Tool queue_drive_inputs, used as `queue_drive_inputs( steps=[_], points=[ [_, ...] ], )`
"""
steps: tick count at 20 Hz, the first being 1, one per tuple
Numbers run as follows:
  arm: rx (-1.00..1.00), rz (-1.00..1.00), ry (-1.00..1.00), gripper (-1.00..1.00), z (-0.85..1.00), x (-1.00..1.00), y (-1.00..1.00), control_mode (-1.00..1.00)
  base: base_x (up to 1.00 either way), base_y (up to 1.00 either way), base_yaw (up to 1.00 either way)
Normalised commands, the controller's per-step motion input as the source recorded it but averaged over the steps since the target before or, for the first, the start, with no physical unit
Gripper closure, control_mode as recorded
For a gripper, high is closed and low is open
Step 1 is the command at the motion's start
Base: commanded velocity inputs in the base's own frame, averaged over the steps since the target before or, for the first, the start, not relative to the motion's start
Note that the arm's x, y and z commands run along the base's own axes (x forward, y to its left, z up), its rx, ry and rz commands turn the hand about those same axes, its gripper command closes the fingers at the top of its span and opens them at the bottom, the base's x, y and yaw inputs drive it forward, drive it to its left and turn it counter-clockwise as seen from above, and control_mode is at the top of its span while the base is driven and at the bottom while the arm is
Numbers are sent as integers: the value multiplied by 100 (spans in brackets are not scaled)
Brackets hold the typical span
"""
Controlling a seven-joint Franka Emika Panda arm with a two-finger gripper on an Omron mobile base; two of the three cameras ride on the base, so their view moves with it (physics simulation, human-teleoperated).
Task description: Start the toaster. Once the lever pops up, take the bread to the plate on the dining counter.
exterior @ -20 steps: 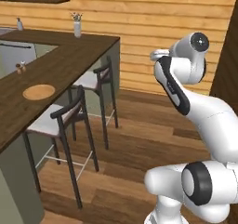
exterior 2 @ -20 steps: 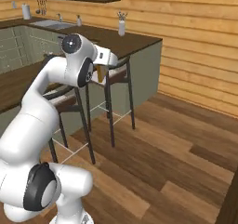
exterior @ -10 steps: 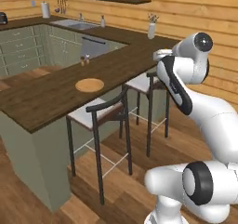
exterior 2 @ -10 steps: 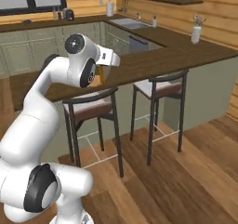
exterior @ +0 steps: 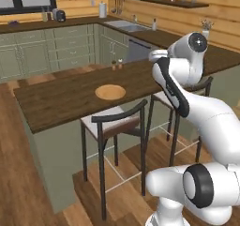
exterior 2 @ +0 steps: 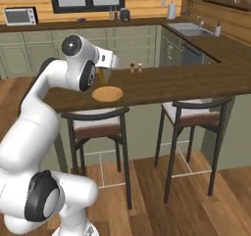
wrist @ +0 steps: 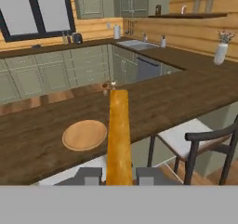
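Bottom centre of the hand view: gripper (wrist: 119, 175) pinched on the bread (wrist: 119, 130) edge-on. Carry step now, plate (wrist: 85, 134) lower left on the dining counter (wrist: 186, 95). Next up, probably swinging over it and letting go.

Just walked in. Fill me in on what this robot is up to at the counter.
The robot's hand is shut on the bread, a slice held edge-on between its fingers. It is facing the dining counter, where the plate lies bare above a stool. In the hand view the plate sits just left of the slice, so the bread has not yet been set down.
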Motion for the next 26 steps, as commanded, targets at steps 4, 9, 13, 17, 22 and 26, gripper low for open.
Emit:
queue_drive_inputs(
  steps=[4, 9, 13, 17, 22, 26],
  points=[
    [0, 0, 0, 100, 0, 0, 0, 100, 80, -78, 44],
    [0, 0, 0, 100, 0, 0, 0, 100, 45, -78, 49],
    [0, 0, 0, 100, 0, 0, 0, 100, 29, -61, 44],
    [0, 0, 0, 100, 0, 0, 0, 100, 61, 0, 16],
    [0, 0, 0, 100, 0, 0, 0, 100, 54, 0, 3],
    [7, 18, 16, 100, 0, 27, 0, -100, 0, 0, 0]
  ],
)
